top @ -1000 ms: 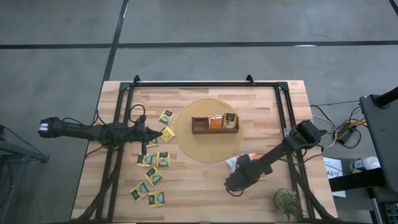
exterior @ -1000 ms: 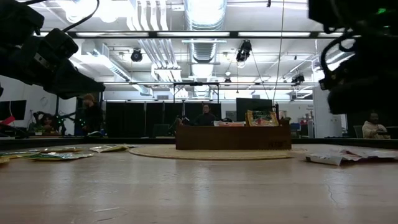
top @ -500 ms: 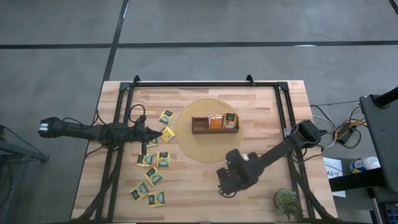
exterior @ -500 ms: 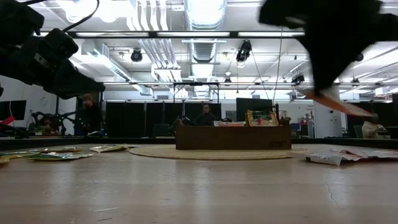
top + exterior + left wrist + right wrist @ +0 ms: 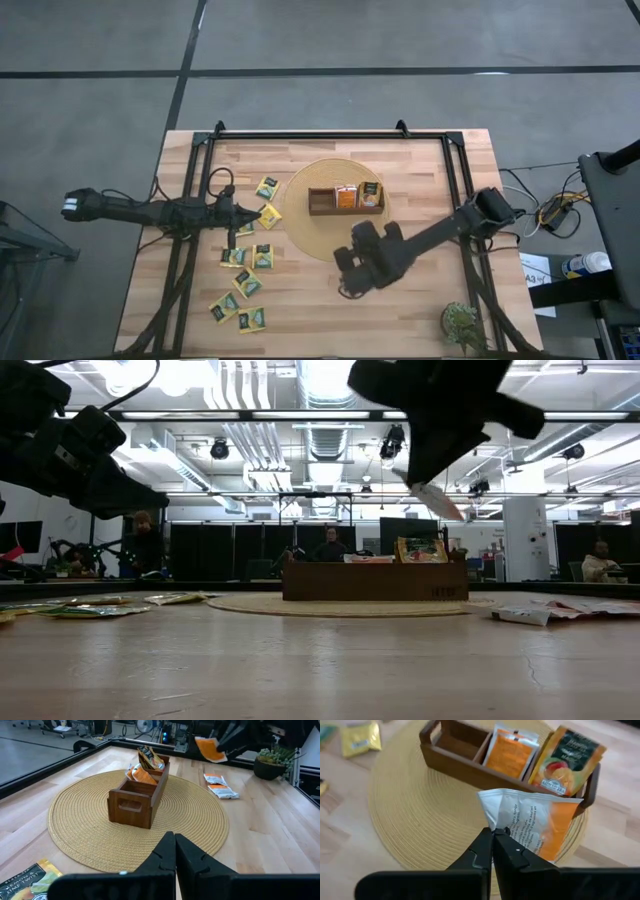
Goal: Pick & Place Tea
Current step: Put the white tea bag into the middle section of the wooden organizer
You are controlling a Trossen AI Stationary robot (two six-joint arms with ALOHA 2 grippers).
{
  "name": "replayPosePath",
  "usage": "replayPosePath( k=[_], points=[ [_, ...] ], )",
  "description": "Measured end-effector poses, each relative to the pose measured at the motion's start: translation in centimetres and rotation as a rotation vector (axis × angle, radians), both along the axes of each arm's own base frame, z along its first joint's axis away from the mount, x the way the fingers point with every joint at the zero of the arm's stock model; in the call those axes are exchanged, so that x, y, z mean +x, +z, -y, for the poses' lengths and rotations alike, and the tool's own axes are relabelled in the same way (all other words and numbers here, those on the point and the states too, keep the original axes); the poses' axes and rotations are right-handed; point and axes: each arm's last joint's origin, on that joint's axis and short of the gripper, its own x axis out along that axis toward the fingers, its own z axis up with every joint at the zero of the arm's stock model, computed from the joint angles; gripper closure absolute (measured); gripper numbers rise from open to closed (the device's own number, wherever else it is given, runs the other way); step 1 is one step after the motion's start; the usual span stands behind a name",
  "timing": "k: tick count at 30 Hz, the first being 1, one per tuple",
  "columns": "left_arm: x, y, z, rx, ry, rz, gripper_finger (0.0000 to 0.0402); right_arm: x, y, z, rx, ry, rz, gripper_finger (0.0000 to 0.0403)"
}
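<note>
1. The right gripper (image 5: 491,836) is pinched tight on one corner of a flat white-and-orange tea packet (image 5: 535,825). The packet hangs in the air, not touching the counter.

2. The brown wooden tray with three compartments (image 5: 345,198) sits on a round woven straw mat (image 5: 310,235). Seen from above, the right gripper (image 5: 352,268) hovers over the near edge of that mat, so the tray lies just ahead of it, toward the far side of the counter (image 5: 420,160).

3. The tray's long side runs across the gripper's path. An orange packet (image 5: 510,752) stands in the middle compartment and a dark packet with a fruit picture (image 5: 567,762) in one end compartment. The other end compartment looks empty.

4. I think the held packet has to go forward and down into one compartment. The right arm is much the nearer one for that.

5. The left gripper (image 5: 172,852) is closed on nothing and waits at the left, by the loose yellow-green packets (image 5: 245,270).

6. Two more white-and-orange packets (image 5: 220,787) lie flat on the counter, beside the mat.
</note>
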Motion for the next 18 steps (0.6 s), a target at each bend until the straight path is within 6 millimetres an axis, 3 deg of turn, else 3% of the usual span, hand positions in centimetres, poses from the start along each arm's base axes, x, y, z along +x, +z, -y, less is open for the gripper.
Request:
replayPosePath(
  k=[9,15,18],
  points=[
    [0.0,0.0,0.0,0.000,0.000,0.000,0.0402,1.6,3.2,5.7,0.105,0.132,-0.050,0.0394],
    [0.0,0.0,0.0,0.001,0.000,-0.003,0.0402,3.0,5.4,10.9,0.269,0.431,-0.037,0.0394],
    [0.0,0.0,0.0,0.000,0.000,-0.003,0.0402,3.3,5.5,13.3,0.380,0.601,-0.040,0.0394]
  ],
)
